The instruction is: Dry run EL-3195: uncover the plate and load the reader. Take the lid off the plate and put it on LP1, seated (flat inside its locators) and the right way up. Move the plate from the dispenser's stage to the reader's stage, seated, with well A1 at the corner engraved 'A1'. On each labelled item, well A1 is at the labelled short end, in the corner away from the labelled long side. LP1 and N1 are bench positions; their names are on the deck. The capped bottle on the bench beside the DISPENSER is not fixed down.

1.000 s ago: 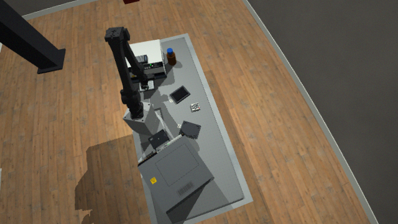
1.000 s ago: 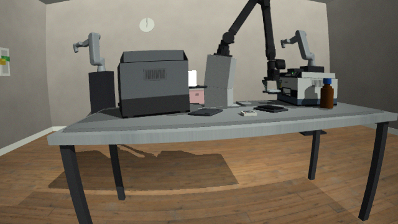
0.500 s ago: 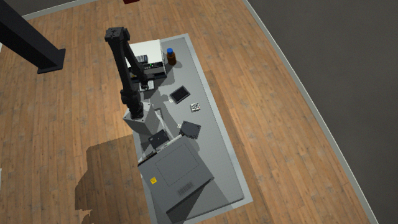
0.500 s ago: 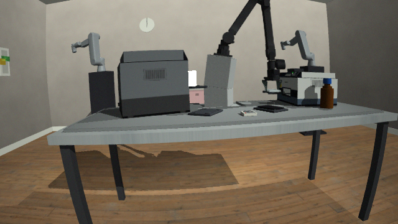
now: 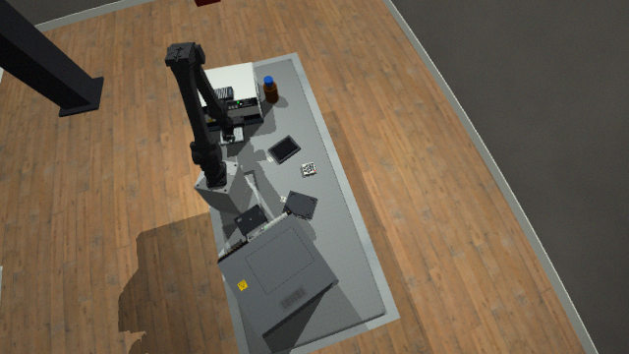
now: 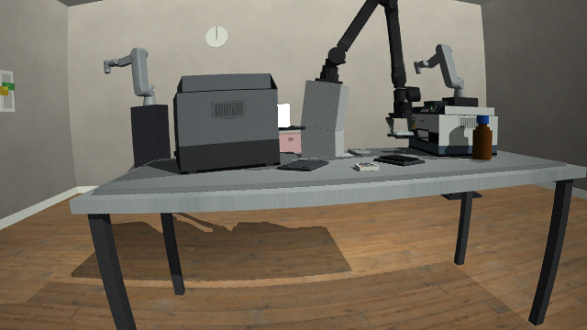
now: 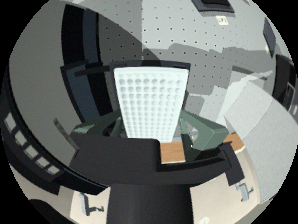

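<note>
While the black arm (image 5: 192, 105) (image 6: 395, 50) bends down in front of the dispenser (image 5: 235, 76) (image 6: 447, 133), gripper (image 5: 229, 136) (image 6: 401, 128) (image 7: 150, 111): fingers wide apart, one along each long side of the plate; whether they press on it, I cannot tell.
Plate (image 5: 238, 134) (image 6: 403, 134) (image 7: 151, 97): pale, level, wells showing in the wrist view, at the dispenser's front; its seating and A1 corner are too small to judge.
Lid: cannot be told apart from the plate.
Bottle (image 5: 270, 91) (image 6: 482, 143): upright beside the dispenser, blue cap on.
Reader (image 5: 280, 256) (image 6: 227, 119): big grey box at the bench's other end, well apart from the plate.
Small white block (image 5: 309, 169) (image 6: 366, 167): on the bench, between two dark flat pieces.
</note>
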`<state>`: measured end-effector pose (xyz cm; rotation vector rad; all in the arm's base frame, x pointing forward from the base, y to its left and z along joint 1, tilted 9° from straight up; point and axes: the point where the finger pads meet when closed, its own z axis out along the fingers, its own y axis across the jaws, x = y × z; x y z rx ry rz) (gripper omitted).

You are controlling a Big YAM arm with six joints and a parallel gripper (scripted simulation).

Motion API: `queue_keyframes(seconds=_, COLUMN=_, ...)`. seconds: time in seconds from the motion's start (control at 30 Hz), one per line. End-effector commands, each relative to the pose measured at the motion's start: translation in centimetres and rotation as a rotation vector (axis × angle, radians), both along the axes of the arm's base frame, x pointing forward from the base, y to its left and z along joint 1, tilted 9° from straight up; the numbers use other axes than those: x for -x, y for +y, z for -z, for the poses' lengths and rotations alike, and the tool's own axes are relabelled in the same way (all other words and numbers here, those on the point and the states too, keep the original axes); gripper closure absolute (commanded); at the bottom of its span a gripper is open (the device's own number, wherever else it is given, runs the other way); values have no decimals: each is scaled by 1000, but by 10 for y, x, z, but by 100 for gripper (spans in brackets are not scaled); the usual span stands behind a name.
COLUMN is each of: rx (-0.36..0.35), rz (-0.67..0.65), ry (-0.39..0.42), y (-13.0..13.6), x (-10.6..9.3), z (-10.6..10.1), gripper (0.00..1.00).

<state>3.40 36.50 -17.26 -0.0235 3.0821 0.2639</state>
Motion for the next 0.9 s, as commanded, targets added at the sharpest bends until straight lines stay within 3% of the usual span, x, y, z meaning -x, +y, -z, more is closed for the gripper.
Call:
queue_keyframes(seconds=0.0, rx=15, rz=13, ry=4, y=-8, x=-1, z=-4, gripper=14)
queue_keyframes(seconds=0.27, rx=-29, rz=8, ry=2, y=13, x=1, z=-12, gripper=14)
queue_keyframes(seconds=0.53, rx=-4, rz=2, ry=4, y=0, x=4, z=-14, gripper=14)
queue_keyframes(seconds=0.87, rx=-19, rz=5, ry=3, y=5, x=3, z=-27, gripper=14)
